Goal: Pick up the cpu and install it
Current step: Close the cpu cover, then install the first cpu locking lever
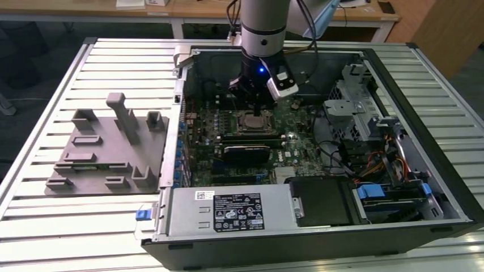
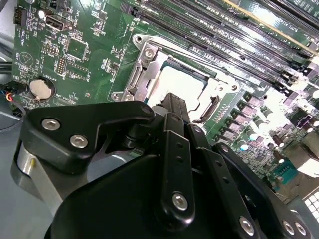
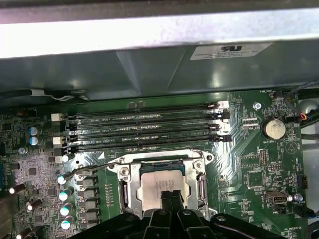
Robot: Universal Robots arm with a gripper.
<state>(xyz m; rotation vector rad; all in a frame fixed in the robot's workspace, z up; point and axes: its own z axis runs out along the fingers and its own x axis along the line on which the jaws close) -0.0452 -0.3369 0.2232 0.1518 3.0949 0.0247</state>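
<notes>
Exterior view: a slatted metal table [image 1: 113, 56] carries an open computer case [image 1: 302, 249], with a grey moulded fixture [image 1: 98, 153] just beside it on the exterior view's left. The arm [image 1: 263, 28] reaches down into the case above the green motherboard [image 1: 298, 127]. In the first wrist view the gripper [image 3: 170, 195] has its fingers drawn together, tips over the silver top of the cpu [image 3: 164, 181], which lies flat inside the metal-framed socket [image 3: 124, 186].

The cpu [image 3: 162, 185] has a smooth, bright metal top; the socket frame [image 3: 124, 188] around it is shiny bare metal. The gripper [image 3: 171, 198] is matt black. The motherboard [image 3: 249, 177] is glossy green, the table [image 1: 38, 181] pale ribbed metal.
</notes>
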